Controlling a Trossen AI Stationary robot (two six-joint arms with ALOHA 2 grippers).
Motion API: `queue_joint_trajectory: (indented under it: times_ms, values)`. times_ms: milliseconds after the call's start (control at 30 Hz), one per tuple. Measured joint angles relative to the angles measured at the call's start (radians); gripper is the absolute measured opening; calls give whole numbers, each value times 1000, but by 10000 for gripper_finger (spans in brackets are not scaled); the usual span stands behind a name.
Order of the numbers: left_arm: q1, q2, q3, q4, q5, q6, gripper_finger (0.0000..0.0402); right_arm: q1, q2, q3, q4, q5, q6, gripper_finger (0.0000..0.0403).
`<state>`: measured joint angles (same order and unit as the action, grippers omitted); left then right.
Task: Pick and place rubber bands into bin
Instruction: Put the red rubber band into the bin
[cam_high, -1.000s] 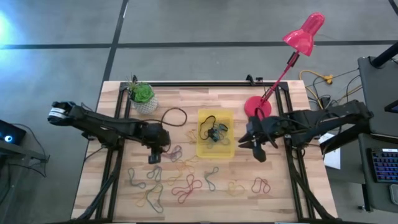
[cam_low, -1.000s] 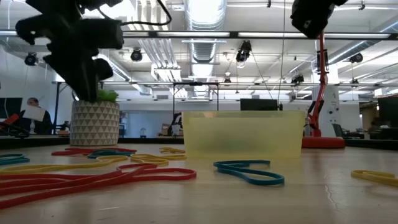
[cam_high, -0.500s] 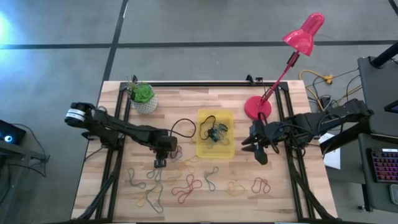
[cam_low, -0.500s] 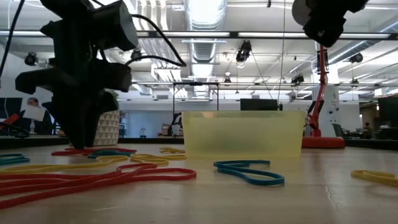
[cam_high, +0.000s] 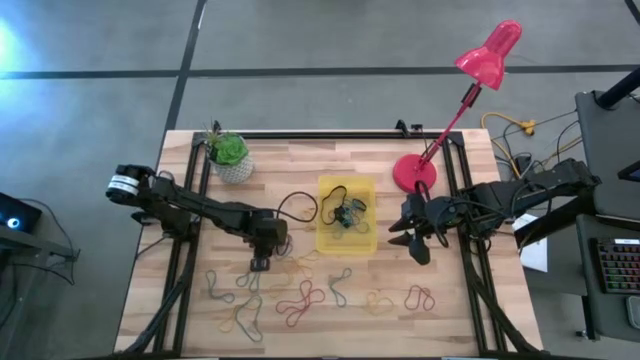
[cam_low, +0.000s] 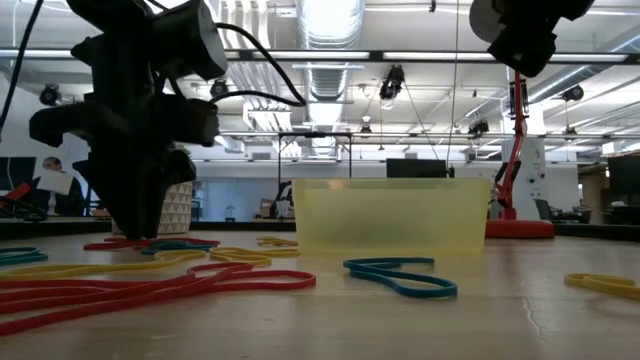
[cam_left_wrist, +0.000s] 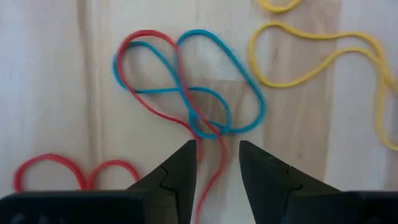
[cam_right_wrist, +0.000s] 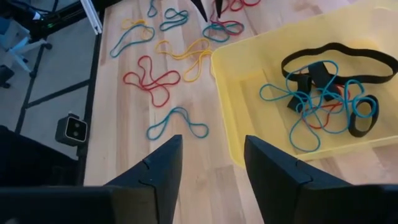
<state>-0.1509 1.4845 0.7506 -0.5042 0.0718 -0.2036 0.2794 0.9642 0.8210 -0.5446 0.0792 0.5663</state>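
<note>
Many coloured rubber bands (cam_high: 300, 295) lie loose on the wooden table, near of the yellow bin (cam_high: 326, 240). Several more bands (cam_right_wrist: 317, 93) lie inside the bin (cam_right_wrist: 225, 70). My left gripper (cam_high: 258, 264) points down at the table left of the bin and is open. Its tips (cam_left_wrist: 217, 146) stand on either side of a strand of a red band (cam_left_wrist: 218, 157) that is tangled with a blue band (cam_left_wrist: 245, 81). My right gripper (cam_high: 408, 243) hovers open to the right of the bin, nothing between its fingers (cam_right_wrist: 211, 146).
A white pot with a green plant (cam_high: 230, 157) stands at the far left. A red desk lamp's base (cam_high: 413, 172) sits at the far right. A blue band (cam_low: 400, 277) and red bands (cam_low: 150, 285) lie near the front edge. Black frame rails run along both table sides.
My left gripper has come down from well above the table to the bands, moving a little toward the bin and the near edge. Over the last half second it has kept still. The bands have not moved.
</note>
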Motion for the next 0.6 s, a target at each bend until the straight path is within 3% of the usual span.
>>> queue_joint_trajectory:
  times_ms: [600]
  values:
    - [0, 58, -1, 16, -11, -53, 105, 0, 0, -7, 2, 3, 11, 148]
